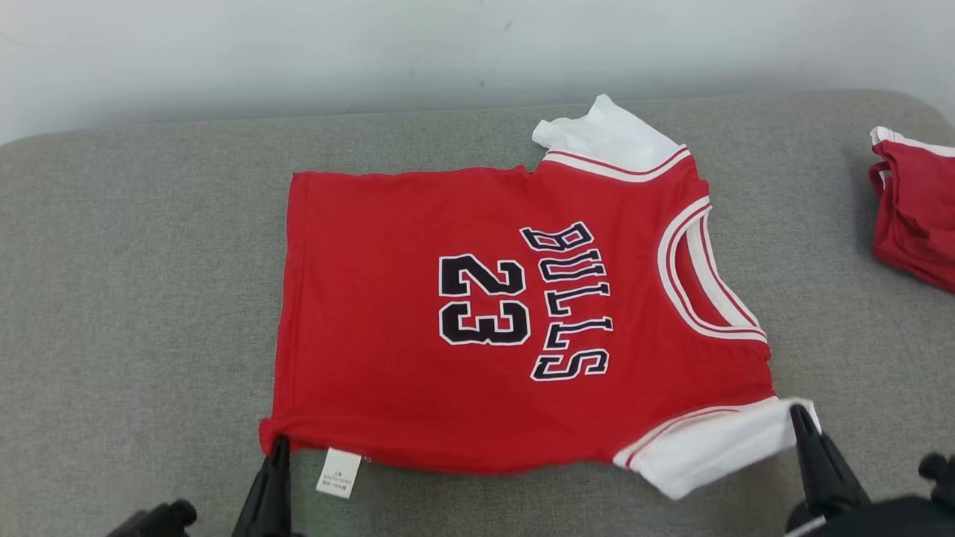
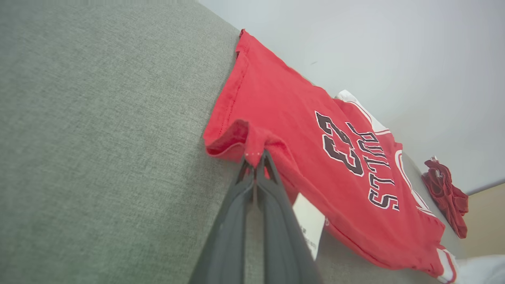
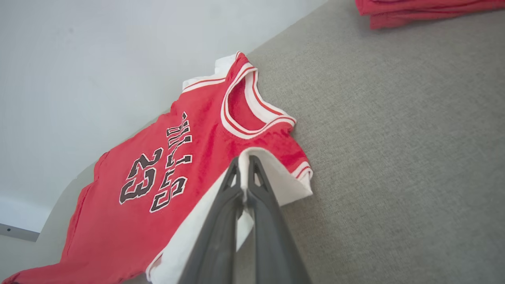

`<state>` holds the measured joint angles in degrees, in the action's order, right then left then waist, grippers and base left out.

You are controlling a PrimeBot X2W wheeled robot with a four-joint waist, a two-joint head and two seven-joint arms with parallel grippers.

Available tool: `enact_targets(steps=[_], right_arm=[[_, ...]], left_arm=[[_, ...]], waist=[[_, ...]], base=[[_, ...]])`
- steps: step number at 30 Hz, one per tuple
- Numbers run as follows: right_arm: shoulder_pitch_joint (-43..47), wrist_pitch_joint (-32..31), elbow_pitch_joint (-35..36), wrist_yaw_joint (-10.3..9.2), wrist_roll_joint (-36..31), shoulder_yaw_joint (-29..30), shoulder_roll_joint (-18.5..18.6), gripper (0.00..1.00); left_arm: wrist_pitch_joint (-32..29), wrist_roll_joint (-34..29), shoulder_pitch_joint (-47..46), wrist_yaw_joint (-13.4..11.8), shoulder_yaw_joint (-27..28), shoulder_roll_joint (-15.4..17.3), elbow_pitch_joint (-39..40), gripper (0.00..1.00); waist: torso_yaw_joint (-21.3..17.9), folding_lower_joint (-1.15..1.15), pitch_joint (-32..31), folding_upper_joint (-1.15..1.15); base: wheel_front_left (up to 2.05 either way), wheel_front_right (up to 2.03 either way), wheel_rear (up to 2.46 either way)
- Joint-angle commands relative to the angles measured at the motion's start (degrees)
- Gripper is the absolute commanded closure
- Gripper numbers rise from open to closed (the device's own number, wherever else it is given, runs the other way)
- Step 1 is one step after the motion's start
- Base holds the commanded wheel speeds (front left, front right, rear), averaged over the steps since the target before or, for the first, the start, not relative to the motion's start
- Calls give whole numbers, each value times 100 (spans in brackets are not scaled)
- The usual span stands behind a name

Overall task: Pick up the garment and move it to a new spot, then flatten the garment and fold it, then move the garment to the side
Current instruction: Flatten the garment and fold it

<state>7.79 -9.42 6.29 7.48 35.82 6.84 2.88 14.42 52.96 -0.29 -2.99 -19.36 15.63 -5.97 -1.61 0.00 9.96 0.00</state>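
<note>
Red garment, one piece, spread flat and pinched at both near corners.
Left gripper, at 7 o'clock in the head view, fingers closed together on the bunched bottom-hem corner; the garment extends from it toward 1 o'clock. Right gripper, at 5 o'clock, fingers clamped on the near white sleeve; the garment extends from it toward 10 o'clock. Front up, "BULLS 23" showing, neck toward 3 o'clock. White label pokes out of the hem, just beside the left gripper. Support: grey cloth-covered table top. Second red garment, well apart, at 3 o'clock.
</note>
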Motion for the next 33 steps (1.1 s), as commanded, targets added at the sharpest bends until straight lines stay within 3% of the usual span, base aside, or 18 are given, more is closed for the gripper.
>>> enact_targets(steps=[1, 13, 22, 23, 24, 25, 26, 27, 33], right_arm=[[-155, -30, -50, 1, -48, 12, 2, 100], [-2251, -410, -1662, 1, -375, 92, 94, 100], [-3598, -26, -3199, 1, -647, -29, 221, 100], [-3691, 62, -3335, 1, -668, -68, 251, 76], [-3773, 143, -3433, 1, -678, -142, 280, 9], [-3828, 241, -3527, 1, -731, -231, 327, 0], [-3849, 350, -3596, 1, -766, -327, 387, 0], [-3850, 456, -3660, 1, -780, -416, 437, 0], [-3417, 1039, -3752, 1, -867, -1070, 903, 0]], left_arm=[[-24, -11, -112, 26, 0, 18, -37, 100], [-332, -76, -1240, 167, -85, 7, -761, 100], [-397, -184, -2055, 365, -192, -82, -1547, 100], [-397, -221, -2122, 369, -216, -87, -1650, 100], [-368, -260, -2179, 390, -239, -88, -1728, 98], [-336, -285, -2225, 404, -272, -99, -1808, 58], [-311, -305, -2249, 415, -286, -110, -1876, 4], [-269, -333, -2258, 426, -292, -117, -1949, 0], [-45, -417, -1940, 476, -193, -105, -2090, 0]], waist=[[-2, 0, -9, 0], [-48, 0, 129, 0], [-6, 0, 324, 0], [-2, 0, 328, 0], [2, 0, 326, 0], [5, 0, 320, 0], [6, 0, 309, 0], [5, 0, 289, 0], [6, 0, 59, 0]], base=[[0, 0, 0], [0, 0, 0], [0, 0, 0], [0, 0, 0], [0, 0, 0], [0, 0, 0], [0, 0, 0], [0, 0, 0], [0, 0, 0]])
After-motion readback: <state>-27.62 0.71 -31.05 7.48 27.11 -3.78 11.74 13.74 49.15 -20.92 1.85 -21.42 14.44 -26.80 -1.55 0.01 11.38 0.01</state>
